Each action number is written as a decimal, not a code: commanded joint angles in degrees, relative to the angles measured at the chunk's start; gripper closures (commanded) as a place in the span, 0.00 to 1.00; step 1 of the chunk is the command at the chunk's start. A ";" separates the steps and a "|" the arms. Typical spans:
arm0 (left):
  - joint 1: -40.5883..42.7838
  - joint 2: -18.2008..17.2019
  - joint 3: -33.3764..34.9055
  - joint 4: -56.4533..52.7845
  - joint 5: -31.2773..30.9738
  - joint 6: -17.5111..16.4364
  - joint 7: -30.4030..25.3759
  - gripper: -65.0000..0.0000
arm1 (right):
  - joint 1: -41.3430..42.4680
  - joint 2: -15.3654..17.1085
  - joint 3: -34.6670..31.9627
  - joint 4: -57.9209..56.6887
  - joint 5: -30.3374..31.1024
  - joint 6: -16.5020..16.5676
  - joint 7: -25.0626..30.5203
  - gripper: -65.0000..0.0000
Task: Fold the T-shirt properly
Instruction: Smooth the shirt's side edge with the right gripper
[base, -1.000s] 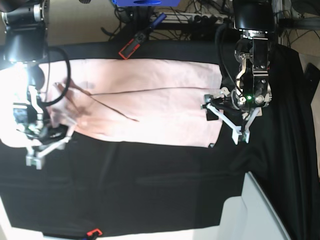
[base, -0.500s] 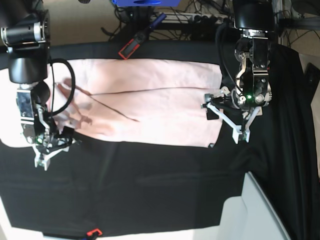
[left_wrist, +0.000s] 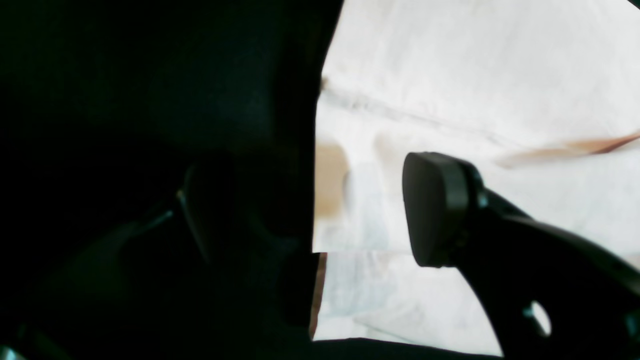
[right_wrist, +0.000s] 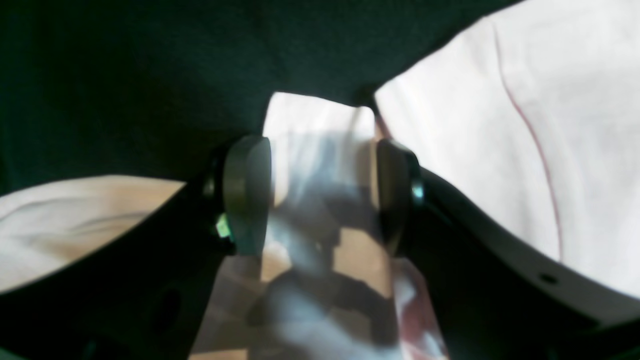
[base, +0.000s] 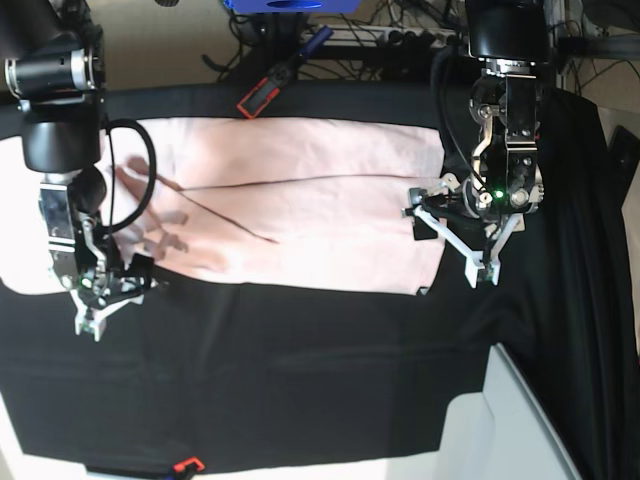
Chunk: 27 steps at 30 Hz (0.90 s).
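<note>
Now, at the left of the base view, your right gripper (base: 100, 300) sits at the shirt's (base: 300, 210) near edge on the black cloth (base: 300, 380). Its wrist view shows what the base cannot: a strip of fabric between the half-closed pads (right_wrist: 247, 195), so hold it firm before lifting. To the right, your left gripper (base: 455, 240) hangs wide and empty over the shirt's end; bring it lower to the hem.

Black arms (base: 505, 120), white end effectors (base: 452, 238)
</note>
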 joint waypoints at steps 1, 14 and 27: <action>-0.94 -0.22 -0.15 0.73 0.32 -0.25 -0.68 0.22 | 1.89 0.24 0.08 1.05 -0.03 0.02 0.67 0.50; -1.12 -0.22 -0.15 0.64 0.32 -0.25 -0.68 0.22 | 2.07 0.24 0.08 -5.11 -0.03 0.02 3.48 0.79; -1.12 -0.22 -0.15 0.64 0.32 -0.25 -0.68 0.22 | -0.75 0.51 0.70 4.21 0.06 -0.33 4.62 1.00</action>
